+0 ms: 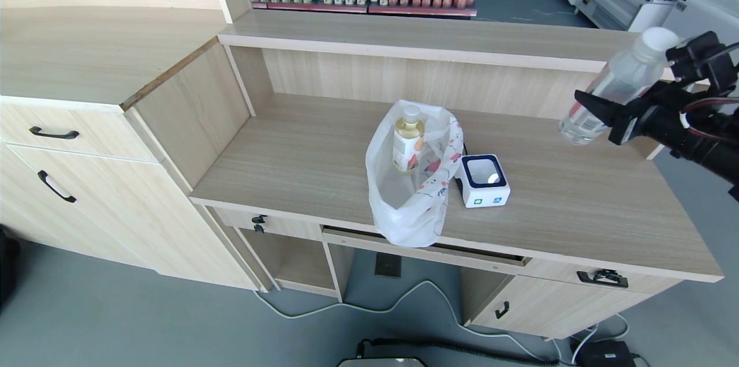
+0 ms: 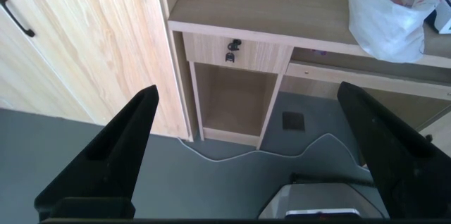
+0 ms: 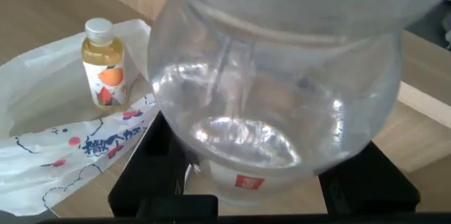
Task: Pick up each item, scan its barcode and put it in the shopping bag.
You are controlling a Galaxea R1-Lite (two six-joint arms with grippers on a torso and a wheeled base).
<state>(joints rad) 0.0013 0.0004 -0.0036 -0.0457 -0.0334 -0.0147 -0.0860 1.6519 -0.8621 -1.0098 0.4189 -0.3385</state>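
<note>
The right gripper [image 1: 613,107] is held up in the air at the right end of the surface [image 1: 577,199]. It is clamped on a clear bottle [image 1: 620,81] with a white cap. The clear bottle is tilted, with its cap higher than its bottom, and it touches nothing but the gripper.

A white shopping bag [image 1: 404,214] is set near the front edge of the surface, and its mouth is open. A yellow drink bottle [image 1: 408,145] is stood upright inside the bag. A small white scanner [image 1: 485,180] is placed just beside the bag, on the side nearer the right arm.

The left gripper [image 2: 248,97] is held low, over the grey floor [image 2: 84,139] in front of the cupboards. Its two fingers [image 2: 113,153] are spread wide apart, and nothing is held between them.
</note>
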